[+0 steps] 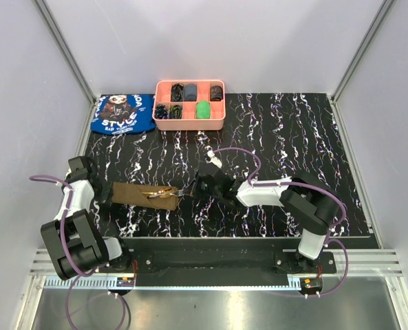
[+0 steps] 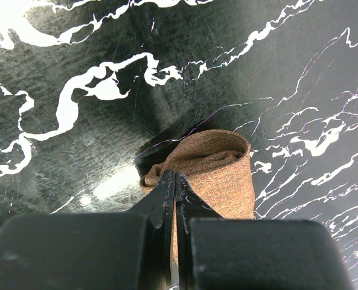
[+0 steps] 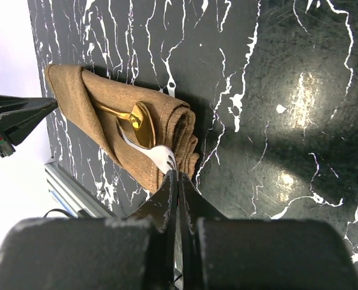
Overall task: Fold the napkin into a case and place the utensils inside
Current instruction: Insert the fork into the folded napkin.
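Left hand [image 2: 172,176] closed tight on napkin [image 2: 224,175] end, right hand [image 3: 176,176] likewise on fork [image 3: 158,156] beside spoon [image 3: 143,124].

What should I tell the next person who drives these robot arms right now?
Left gripper: shut, pinching one end of the napkin.
Right gripper: shut, apparently on the tip of the fork at the napkin's other end.
Things: napkin folded into a case; gold spoon lies in its fold, bowl showing; fork partly in.
Done: folding, spoon tucked.
Left: slide the fork in, let go.
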### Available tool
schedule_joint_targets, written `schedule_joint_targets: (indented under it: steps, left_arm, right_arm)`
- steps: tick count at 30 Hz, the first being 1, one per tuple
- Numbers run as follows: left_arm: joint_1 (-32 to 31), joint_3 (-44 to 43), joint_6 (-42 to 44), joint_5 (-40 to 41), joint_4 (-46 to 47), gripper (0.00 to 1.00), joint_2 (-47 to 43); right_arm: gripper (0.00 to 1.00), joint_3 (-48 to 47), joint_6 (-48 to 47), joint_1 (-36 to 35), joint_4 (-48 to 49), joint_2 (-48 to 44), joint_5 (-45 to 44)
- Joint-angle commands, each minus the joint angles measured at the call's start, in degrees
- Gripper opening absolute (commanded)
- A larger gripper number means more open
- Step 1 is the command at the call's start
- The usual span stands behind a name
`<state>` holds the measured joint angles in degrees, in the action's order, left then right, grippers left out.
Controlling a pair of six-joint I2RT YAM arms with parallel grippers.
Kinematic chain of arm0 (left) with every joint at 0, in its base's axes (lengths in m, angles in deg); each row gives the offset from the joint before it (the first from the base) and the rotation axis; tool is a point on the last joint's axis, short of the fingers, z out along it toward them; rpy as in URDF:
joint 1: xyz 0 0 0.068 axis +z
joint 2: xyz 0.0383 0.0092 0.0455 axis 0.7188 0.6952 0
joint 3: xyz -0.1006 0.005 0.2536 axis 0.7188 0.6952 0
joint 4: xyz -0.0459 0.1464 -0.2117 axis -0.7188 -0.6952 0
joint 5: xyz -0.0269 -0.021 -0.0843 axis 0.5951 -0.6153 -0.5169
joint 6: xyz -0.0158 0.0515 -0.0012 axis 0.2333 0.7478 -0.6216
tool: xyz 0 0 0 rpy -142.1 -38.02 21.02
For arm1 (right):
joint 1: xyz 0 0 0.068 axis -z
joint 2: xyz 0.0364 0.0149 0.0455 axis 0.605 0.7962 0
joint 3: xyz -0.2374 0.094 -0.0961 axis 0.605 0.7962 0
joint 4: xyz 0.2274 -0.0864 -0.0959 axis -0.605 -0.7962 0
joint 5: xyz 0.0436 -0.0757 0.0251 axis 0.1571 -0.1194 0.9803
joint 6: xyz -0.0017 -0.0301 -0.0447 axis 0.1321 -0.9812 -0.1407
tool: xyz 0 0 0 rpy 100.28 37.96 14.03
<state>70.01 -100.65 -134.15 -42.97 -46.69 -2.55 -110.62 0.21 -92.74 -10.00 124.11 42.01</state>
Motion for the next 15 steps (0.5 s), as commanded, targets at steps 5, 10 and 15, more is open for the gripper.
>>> schedule_joint_targets:
  steps: [5,10,15]
  left_arm:
    - [0.3,1.0,-0.8,0.6,1.8,0.0,0.0]
    - [0.3,1.0,-1.0,0.2,1.8,0.0,0.0]
    - [0.4,1.3,-0.9,0.2,2.0,0.0,-0.1]
  right_arm:
    - [0.0,-0.2,2.7,-0.9,5.7,0.9,2.0]
    - [0.0,-2.6,5.1,-1.0,6.5,3.3,3.8]
    - [0.0,-3.6,7.1,-1.3,7.9,5.3,4.3]
